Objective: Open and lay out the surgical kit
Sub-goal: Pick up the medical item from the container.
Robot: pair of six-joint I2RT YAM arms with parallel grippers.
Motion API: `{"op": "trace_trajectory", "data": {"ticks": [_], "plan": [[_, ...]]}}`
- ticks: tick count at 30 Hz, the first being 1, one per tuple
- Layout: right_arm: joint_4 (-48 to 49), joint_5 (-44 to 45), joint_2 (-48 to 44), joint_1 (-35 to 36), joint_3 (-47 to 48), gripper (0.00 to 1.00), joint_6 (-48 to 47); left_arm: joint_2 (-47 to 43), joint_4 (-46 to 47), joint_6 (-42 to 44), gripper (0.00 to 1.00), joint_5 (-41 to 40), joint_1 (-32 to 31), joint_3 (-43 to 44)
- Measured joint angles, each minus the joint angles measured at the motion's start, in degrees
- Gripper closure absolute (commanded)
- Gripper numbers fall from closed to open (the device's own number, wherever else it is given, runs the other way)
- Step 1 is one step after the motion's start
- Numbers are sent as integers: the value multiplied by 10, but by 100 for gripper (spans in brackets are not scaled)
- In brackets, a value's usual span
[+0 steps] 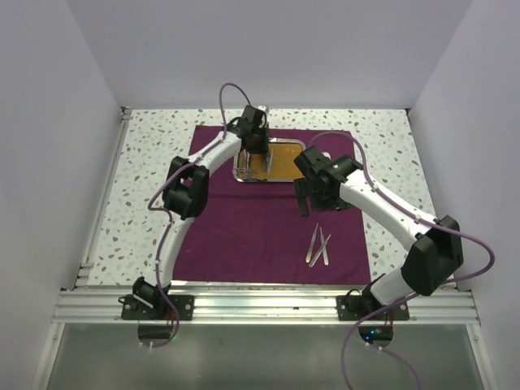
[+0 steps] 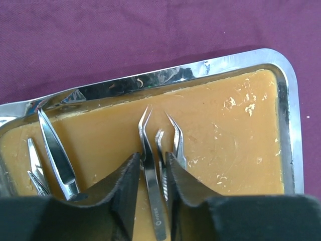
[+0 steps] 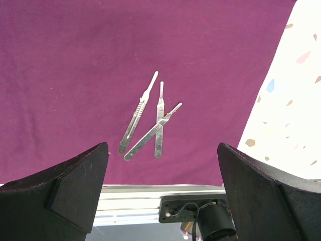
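Picking instruments out of the steel tray is your step in hand. Your left jaws stand narrow around curved tweezers on the orange liner; whether they pinch yet, you cannot tell. Your right jaws hang wide and empty over the purple cloth, above three laid-out handles. Next, secure the grip and lift straight, clear of the neighbouring tweezers.

No text could be read. The thin silver tweezers between the left gripper's fingers bore a small engraved mark, too tiny to make out.
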Motion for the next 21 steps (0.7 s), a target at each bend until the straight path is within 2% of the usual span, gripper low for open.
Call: {"op": "trace_trajectory", "data": {"ticks": [4, 7, 21], "plan": [[0, 0, 0, -4, 0, 7, -6, 3, 3, 0, 83, 0, 0, 2], [0, 0, 3, -7, 0, 7, -10, 6, 6, -2, 100, 0, 0, 4], [2, -2, 6, -11, 0, 8, -16, 3, -16, 0, 100, -26, 0, 15]]}}
